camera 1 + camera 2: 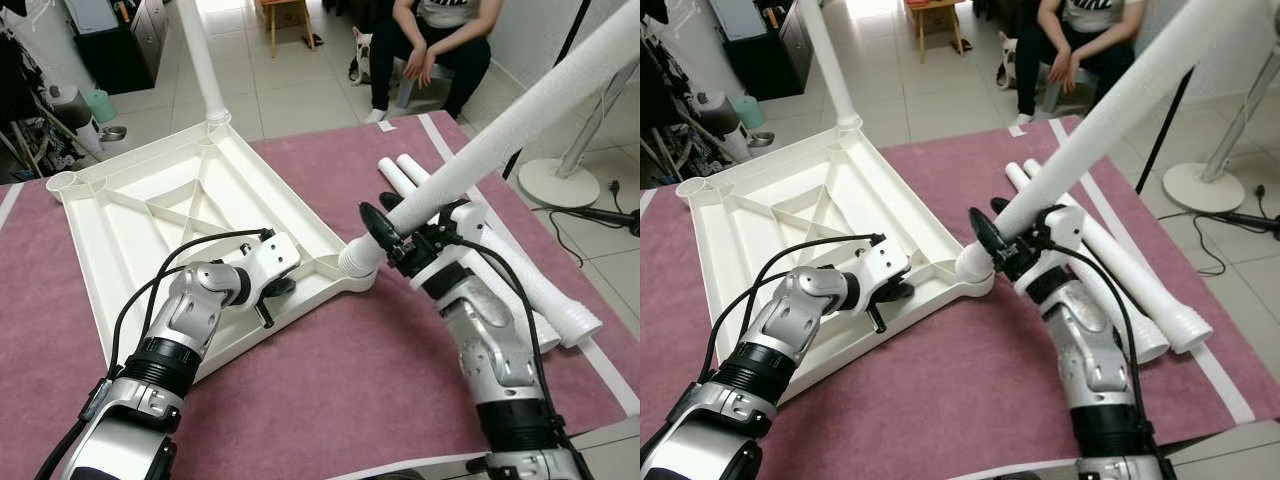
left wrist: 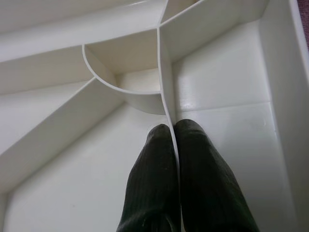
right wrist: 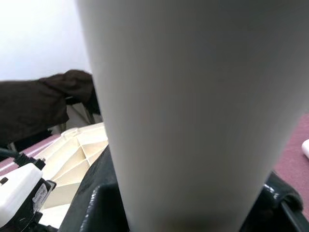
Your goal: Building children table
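Note:
A white plastic tabletop lies upside down on a purple mat, ribs facing up. One white leg stands upright in its far corner socket. My left gripper is shut on a thin rib inside the tabletop near its right corner, one finger on each side. My right gripper is shut on a second white leg, which is tilted up and to the right. The leg's lower end rests at the tabletop's near right corner socket. Two more legs lie on the mat to the right.
The left corner socket stands open. A person sits at the back with a small dog beside them. A fan base and a cable lie on the tiles at right. Dark cabinets stand at back left.

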{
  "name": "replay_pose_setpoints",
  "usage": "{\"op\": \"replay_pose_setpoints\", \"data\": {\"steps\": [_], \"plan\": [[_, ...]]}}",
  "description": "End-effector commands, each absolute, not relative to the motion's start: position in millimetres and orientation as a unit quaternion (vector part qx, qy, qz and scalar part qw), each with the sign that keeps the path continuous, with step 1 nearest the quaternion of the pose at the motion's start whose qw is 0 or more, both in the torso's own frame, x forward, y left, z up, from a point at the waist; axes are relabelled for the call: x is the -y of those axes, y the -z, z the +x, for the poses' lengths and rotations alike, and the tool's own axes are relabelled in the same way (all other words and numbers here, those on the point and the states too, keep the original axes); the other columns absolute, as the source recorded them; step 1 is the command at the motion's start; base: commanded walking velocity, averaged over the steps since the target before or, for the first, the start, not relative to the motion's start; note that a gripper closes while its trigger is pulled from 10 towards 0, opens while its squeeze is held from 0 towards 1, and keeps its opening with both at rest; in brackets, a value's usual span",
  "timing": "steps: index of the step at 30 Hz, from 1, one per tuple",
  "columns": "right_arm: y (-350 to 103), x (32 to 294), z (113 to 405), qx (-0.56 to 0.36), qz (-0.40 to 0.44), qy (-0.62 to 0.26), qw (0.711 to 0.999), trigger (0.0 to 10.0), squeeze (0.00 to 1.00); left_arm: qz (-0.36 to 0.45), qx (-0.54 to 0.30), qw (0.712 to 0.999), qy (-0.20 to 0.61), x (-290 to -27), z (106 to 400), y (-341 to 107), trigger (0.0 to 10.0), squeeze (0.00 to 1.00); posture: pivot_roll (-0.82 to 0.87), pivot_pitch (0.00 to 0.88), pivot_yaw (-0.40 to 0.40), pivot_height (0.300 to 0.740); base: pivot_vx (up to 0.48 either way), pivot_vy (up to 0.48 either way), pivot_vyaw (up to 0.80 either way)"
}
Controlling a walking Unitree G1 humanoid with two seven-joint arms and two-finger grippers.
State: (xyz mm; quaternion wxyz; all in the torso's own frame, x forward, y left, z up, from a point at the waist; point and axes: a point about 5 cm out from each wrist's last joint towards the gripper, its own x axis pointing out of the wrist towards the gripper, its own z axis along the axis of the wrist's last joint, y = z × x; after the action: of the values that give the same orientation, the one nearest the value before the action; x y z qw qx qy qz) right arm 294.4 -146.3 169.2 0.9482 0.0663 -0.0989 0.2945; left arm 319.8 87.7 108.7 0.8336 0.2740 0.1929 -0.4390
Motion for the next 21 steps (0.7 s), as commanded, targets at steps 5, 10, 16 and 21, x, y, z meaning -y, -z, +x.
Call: {"op": "replay_pose_setpoints", "data": {"steps": [5, 10, 16, 21], "plan": [[-163.7, 129.1, 302.2, 0.048, 0.019, -0.345, 0.937, 10.0, 0.0, 0.34, -0.135, 0.892, 0.266, -101.0, 335.1, -115.4, 10.0, 0.0, 0.02, 0.0, 0.139, 0.74, 0.0, 0.0, 0.0], [-166.0, 127.2, 305.6, 0.039, -0.002, -0.35, 0.936, 10.0, 0.0, 0.339, -0.136, 0.892, 0.266, -101.0, 334.5, -114.7, 10.0, 0.0, 0.02, 0.0, 0.135, 0.74, 0.0, 0.0, 0.0], [-158.2, 124.5, 304.3, -0.025, -0.043, -0.376, 0.925, 10.0, 0.0, 0.339, -0.137, 0.893, 0.262, -101.7, 332.9, -112.7, 10.0, 0.0, 0.02, 0.0, 0.124, 0.74, 0.0, 0.0, 0.0], [-161.3, 134.7, 299.6, -0.046, -0.078, -0.372, 0.924, 10.0, 0.0, 0.339, -0.139, 0.894, 0.26, -102.7, 332.6, -111.9, 10.0, 0.0, 0.02, 0.0, 0.12, 0.74, 0.0, 0.0, 0.0]]}}
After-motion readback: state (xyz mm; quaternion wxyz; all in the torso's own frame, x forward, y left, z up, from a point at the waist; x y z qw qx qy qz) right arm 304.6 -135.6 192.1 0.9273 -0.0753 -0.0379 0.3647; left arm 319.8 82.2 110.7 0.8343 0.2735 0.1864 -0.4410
